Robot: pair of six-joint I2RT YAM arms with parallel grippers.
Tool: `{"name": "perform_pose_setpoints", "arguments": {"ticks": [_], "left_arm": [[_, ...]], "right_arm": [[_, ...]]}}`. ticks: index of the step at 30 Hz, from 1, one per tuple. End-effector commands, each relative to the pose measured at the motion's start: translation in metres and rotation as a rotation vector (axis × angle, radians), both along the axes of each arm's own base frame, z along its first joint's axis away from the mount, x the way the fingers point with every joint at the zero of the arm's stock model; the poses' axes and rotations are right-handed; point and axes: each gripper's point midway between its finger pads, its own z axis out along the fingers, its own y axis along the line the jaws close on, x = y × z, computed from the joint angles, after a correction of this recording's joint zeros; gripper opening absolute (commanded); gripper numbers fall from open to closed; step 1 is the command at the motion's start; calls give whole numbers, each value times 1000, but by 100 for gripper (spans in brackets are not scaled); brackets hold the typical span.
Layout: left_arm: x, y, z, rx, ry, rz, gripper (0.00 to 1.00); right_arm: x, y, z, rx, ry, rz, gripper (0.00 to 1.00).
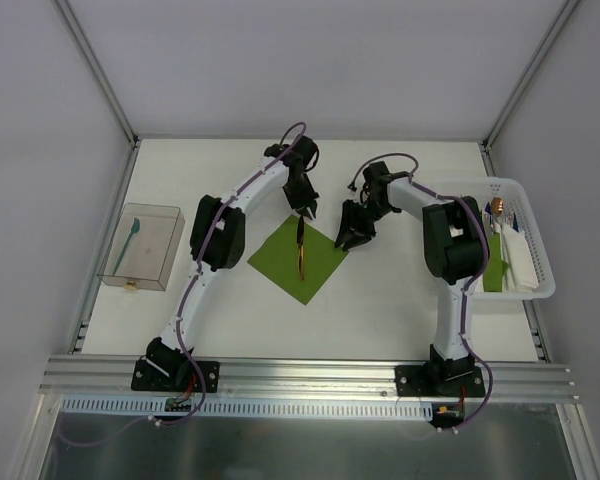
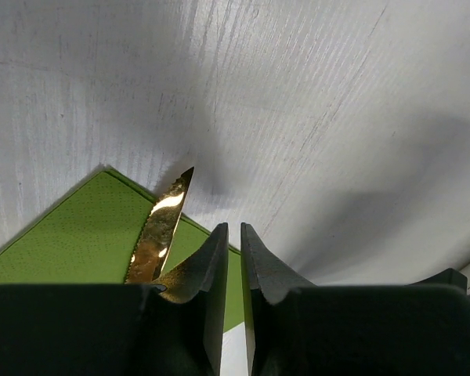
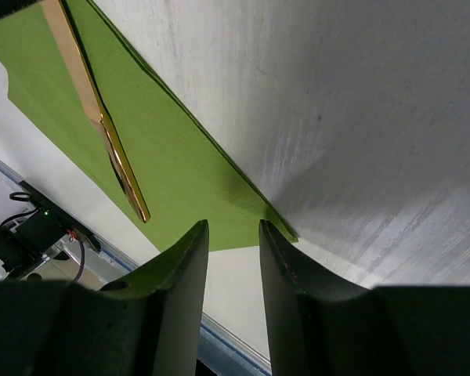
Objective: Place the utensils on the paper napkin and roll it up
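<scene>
Black fingers [image 2: 211,266] of the left gripper [image 2: 233,229] fill the bottom of the left wrist view, nearly pressed together with only a thin slit between them and nothing in it: clenched on air. Gold-toned knife [image 2: 160,227] with a serrated blade lies just beside the left-hand finger, not between the two; cannot tell whether they touch. Knife sits on the olive-green napkin [image 1: 320,262], running roughly from its 12 o'clock corner toward its 6 o'clock corner, with the blade tip poking just past the far edge onto the white table [image 1: 380,310]. Napkin lies flat and unrolled at mid-table, turned like a diamond. In the top view the left gripper hangs at the napkin's 12 o'clock, over the blade end. Right gripper [image 3: 232,225] is at the napkin's 2 o'clock, jaws standing apart with a clear gap and gripping nothing: released. The napkin's 3 o'clock corner lies right at its fingertips, in line with the gap; contact cannot be told. White plastic basket [image 1: 536,240] sits at the table's 3 o'clock, partly behind the right arm, holding more utensils [image 1: 498,207] with copper-coloured ends, white paper [image 1: 520,268] and a second green sheet [image 1: 495,272]. Clear box [image 1: 160,225] sits at the table's 9 o'clock with a teal spoon [image 1: 130,240] in it, well apart from the napkin.
</scene>
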Motion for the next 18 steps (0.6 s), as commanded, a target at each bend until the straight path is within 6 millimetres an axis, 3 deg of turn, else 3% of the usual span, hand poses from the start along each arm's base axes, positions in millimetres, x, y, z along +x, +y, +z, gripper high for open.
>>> {"name": "perform_pose_setpoints", "arguments": {"ticks": [1, 18], "left_arm": [[9, -1, 5, -35, -3, 33, 12], [10, 16, -16, -6, 46, 79, 16]], "right_arm": [[5, 6, 4, 16, -6, -7, 36], [1, 5, 2, 7, 17, -20, 35]]}}
